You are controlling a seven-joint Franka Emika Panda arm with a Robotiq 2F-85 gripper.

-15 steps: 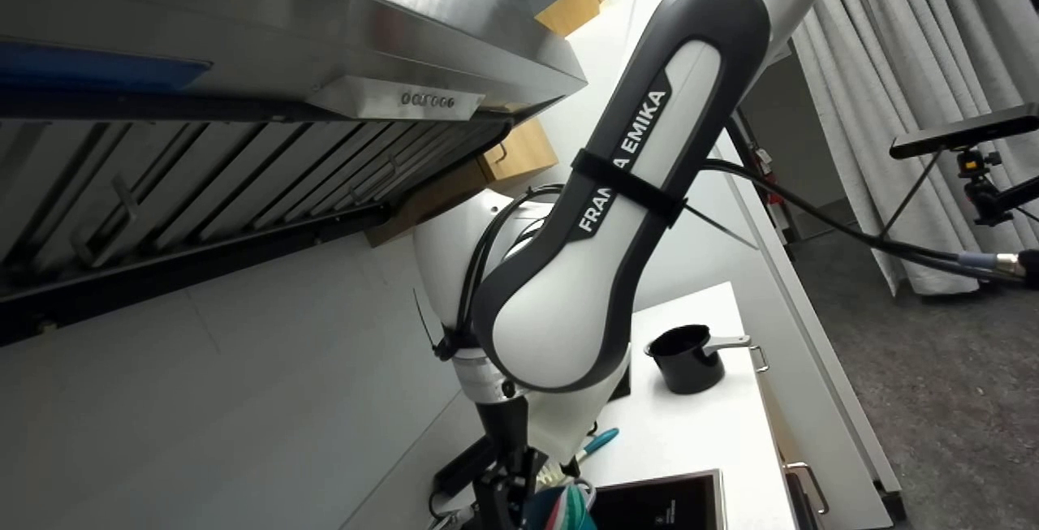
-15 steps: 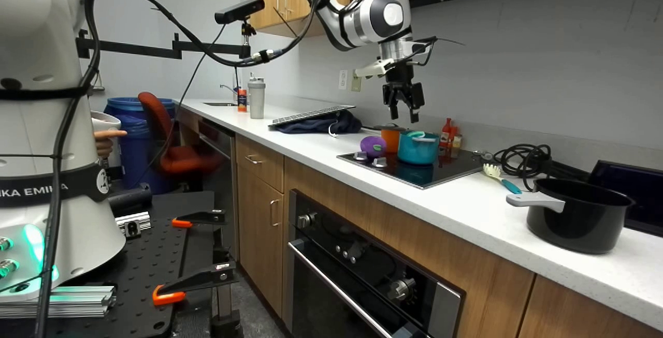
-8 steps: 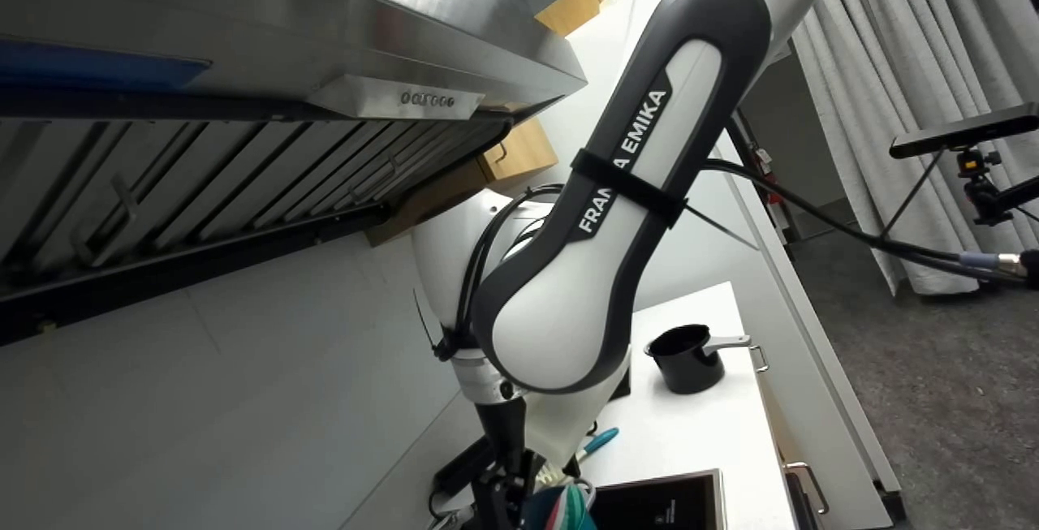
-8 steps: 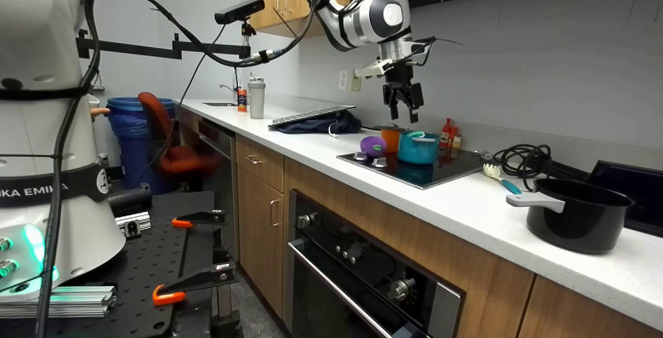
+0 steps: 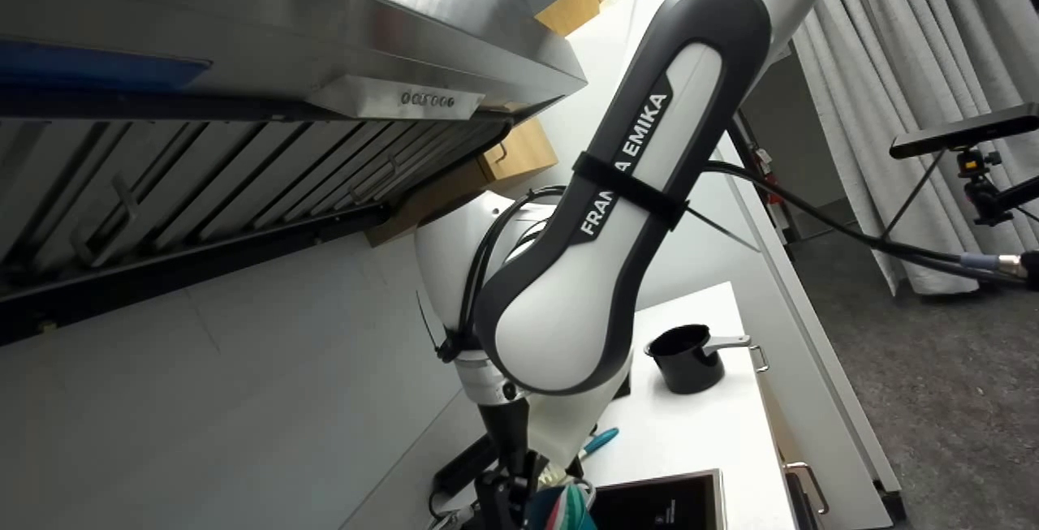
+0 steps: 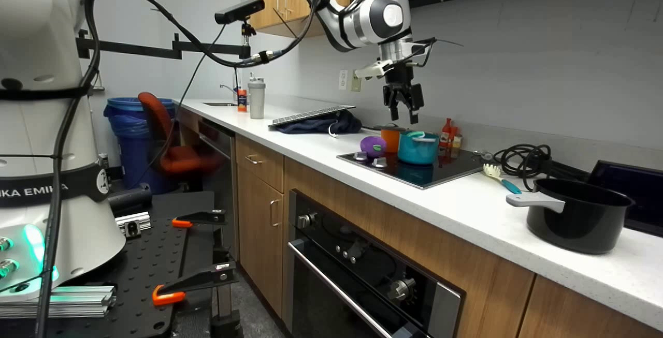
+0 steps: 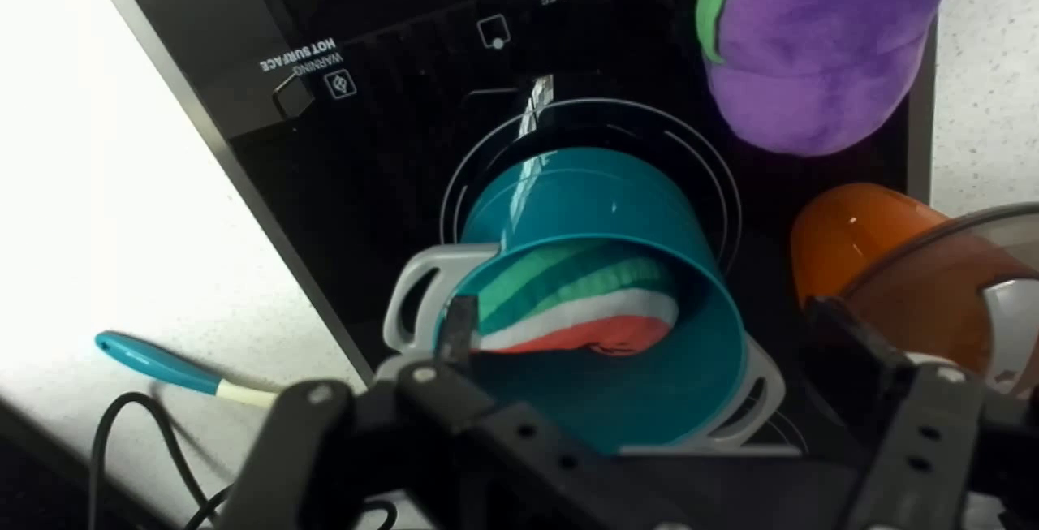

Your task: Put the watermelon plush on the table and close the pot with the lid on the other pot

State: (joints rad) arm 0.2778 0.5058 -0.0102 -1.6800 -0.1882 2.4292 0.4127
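Note:
The watermelon plush [image 7: 580, 307], green striped with a white band and red face, sits inside the teal pot [image 7: 592, 197]. Its top also shows in both exterior views [image 6: 416, 134] [image 5: 571, 506]. My gripper [image 6: 404, 116] hangs above the teal pot, pointing down, open and empty. In the wrist view its fingers stand wide apart on either side of the pot's opening. The orange pot [image 6: 391, 144] stands beside the teal pot with a lid [image 6: 392, 127] on it; the lid looks see-through with a grey handle in the wrist view [image 7: 946, 286]. The white table [image 6: 311, 141] surrounds the cooktop.
Both pots stand on the black cooktop [image 6: 440, 170]. A purple plush [image 6: 373, 146] sits by the knobs. A black pot [image 6: 577, 219], a brush [image 6: 502, 178], cables [image 6: 525, 159] and sauce bottles [image 6: 446, 133] are nearby. A range hood [image 5: 284, 67] hangs above.
The arm and gripper have barely moved. A person's hand and a white item at the far left have gone out of sight behind the robot base.

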